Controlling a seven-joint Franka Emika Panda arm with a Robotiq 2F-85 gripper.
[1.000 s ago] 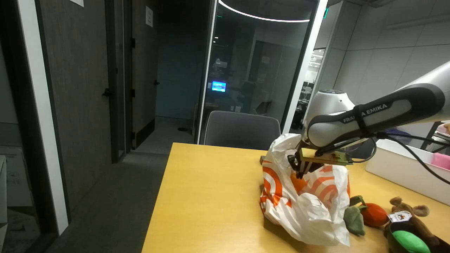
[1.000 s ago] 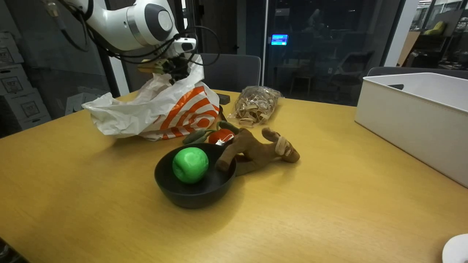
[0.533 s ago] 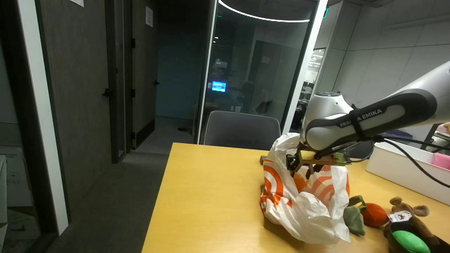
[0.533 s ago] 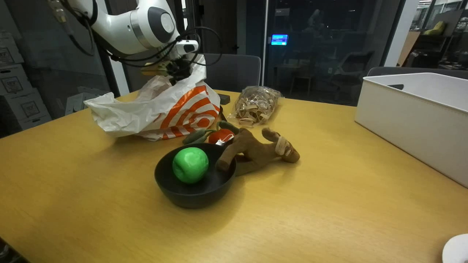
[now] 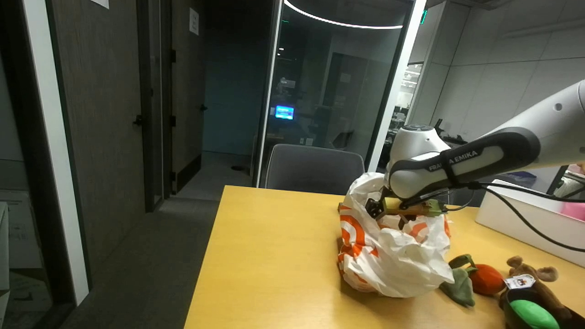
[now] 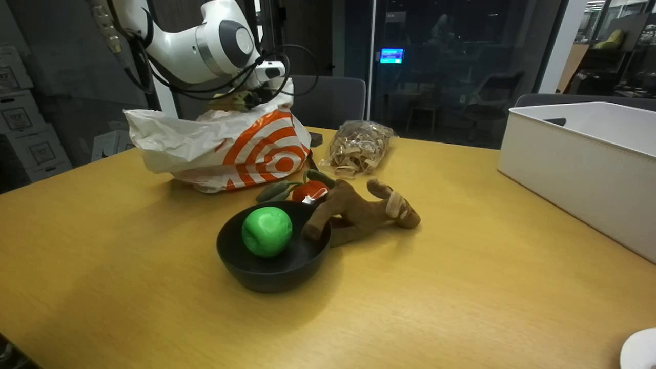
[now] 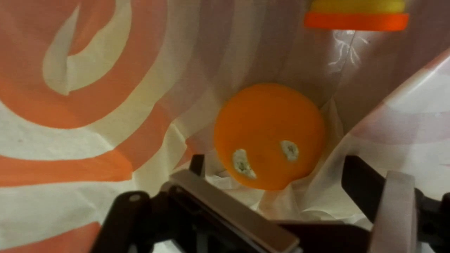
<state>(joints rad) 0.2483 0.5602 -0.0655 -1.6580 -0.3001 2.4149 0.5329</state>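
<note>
My gripper (image 7: 276, 168) stands open inside the mouth of a white plastic bag (image 5: 397, 260) with orange rings. The wrist view has an orange ball (image 7: 270, 123) with two pale patches, lying in the bag's folds ahead of and partly between the parted fingertips, with no clear contact. Near that view's top edge, a yellow object with an orange-red rim (image 7: 357, 21) is cut off. In an exterior view the gripper (image 5: 390, 218) dips into the crumpled opening. The bag (image 6: 205, 154) hides most of the fingers in an exterior view.
Beside the bag lie a red plush with green leaves (image 5: 486, 279) and a brown plush animal (image 6: 364, 210). The animal's leg rests over a black bowl (image 6: 274, 274) holding a green apple (image 6: 266, 231). A clear bag of beige pieces (image 6: 359, 148) and a white bin (image 6: 574, 164) stand beyond.
The fingers have spread from nearly together to wide apart. The arm has sunk a little deeper, and the bag has shifted and bunched. The orange patch below the fingers is now hidden in the exterior views.
</note>
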